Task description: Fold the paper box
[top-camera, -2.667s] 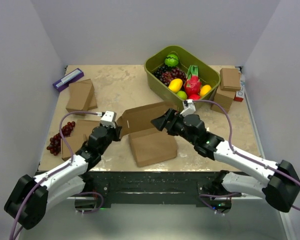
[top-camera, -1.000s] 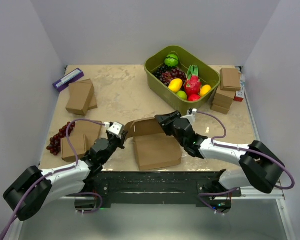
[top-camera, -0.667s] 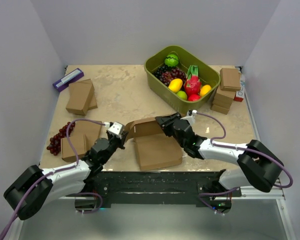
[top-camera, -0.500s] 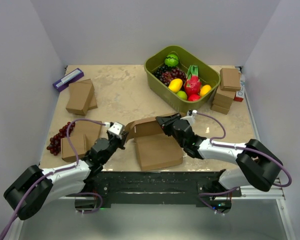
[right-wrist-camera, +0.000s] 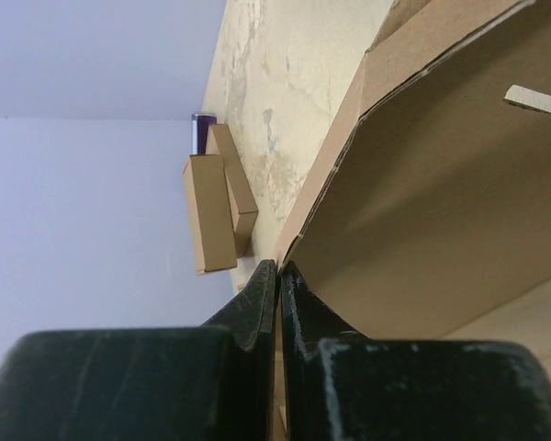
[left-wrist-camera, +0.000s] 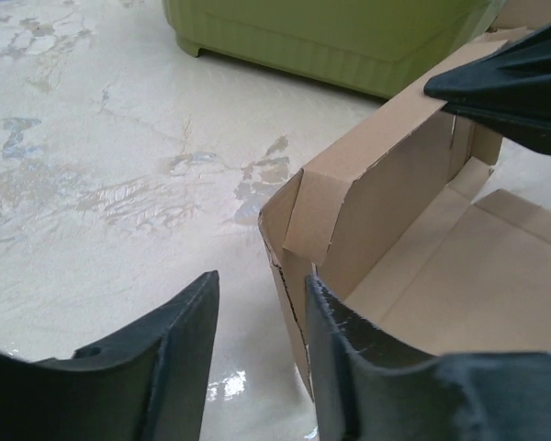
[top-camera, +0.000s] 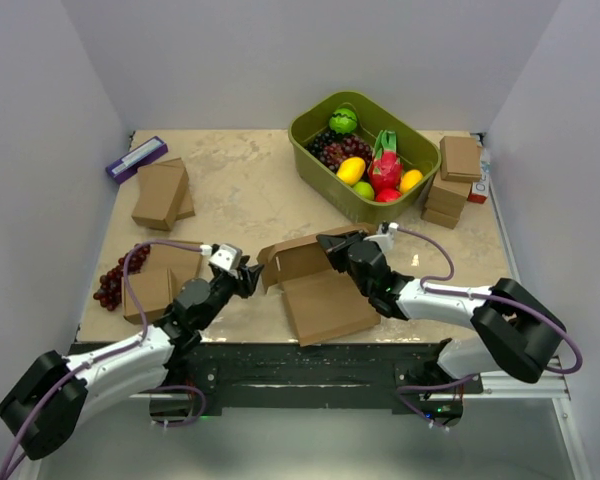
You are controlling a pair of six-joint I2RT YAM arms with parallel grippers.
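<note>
On marbled table (top-camera: 250, 190), creased brown paper box (top-camera: 330, 305), right gripper (right-wrist-camera: 277, 268) pinching its thin wall, left gripper (left-wrist-camera: 260, 287) spread.

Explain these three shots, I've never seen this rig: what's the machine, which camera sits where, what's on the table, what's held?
The machine is two robot arms bolted at the near edge of the table. The wide picture looks down from above and behind them. The other two pictures come from a camera on each wrist. On the table are a half-folded paper box, an olive-green tub of fruit, small brown boxes on both sides, loose grapes and a purple item. The right fingers are shut on the paper box's raised back wall. The left fingers are open, with the box's left corner just beyond their tips, and they grip nothing.
</note>
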